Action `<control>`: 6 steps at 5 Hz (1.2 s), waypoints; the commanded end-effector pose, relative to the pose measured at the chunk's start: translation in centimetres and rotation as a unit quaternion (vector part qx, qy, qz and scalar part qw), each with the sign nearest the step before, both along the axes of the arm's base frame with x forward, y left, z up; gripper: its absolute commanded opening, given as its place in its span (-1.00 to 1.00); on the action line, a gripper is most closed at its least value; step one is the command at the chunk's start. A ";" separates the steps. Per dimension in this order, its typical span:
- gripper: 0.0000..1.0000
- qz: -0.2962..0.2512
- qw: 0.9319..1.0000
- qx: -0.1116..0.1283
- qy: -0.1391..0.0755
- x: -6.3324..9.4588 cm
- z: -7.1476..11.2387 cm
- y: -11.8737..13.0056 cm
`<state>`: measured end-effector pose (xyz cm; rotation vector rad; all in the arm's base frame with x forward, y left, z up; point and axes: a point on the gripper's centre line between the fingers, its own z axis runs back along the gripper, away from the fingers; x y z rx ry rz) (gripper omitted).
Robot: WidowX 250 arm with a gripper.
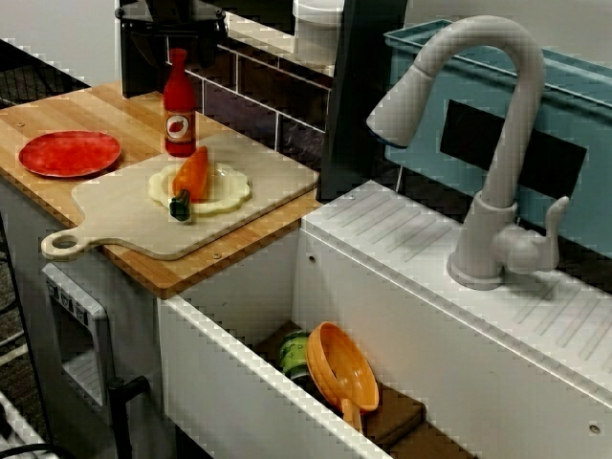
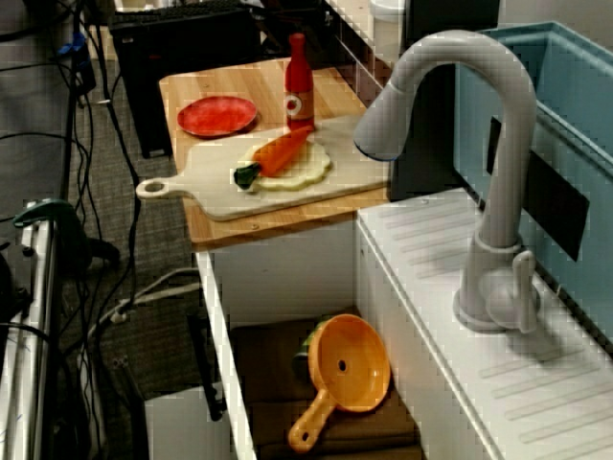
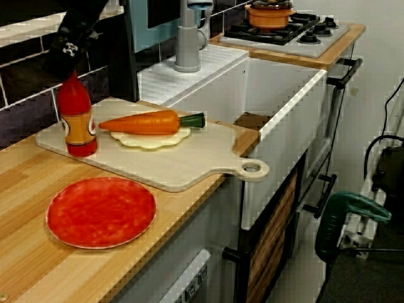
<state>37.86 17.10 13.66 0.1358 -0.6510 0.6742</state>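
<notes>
Directly beneath the claw [image 3: 69, 47] stands the red bottle [image 3: 77, 120]; the claw is mostly open.

I count one carrot [image 1: 193, 172], one bottle [image 1: 179, 110], one plate [image 1: 70, 153], one board [image 1: 124, 225]. Also one strainer [image 1: 344, 368] (orange), one can [image 1: 295, 354].

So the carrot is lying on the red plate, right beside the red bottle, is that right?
Not quite. The carrot lies on a pale round piece on the cutting board, not the red plate. It is beside the red bottle, as the view from the side shows.
</notes>
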 end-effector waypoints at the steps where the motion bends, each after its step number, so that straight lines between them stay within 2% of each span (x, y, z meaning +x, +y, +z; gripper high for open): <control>1: 1.00 0.008 1.000 0.002 -0.028 0.0 3.2 1.4; 3: 1.00 0.005 1.000 -0.018 -0.013 -0.4 4.1 1.5; 6: 1.00 -0.003 0.998 -0.063 0.022 -2.8 4.9 1.0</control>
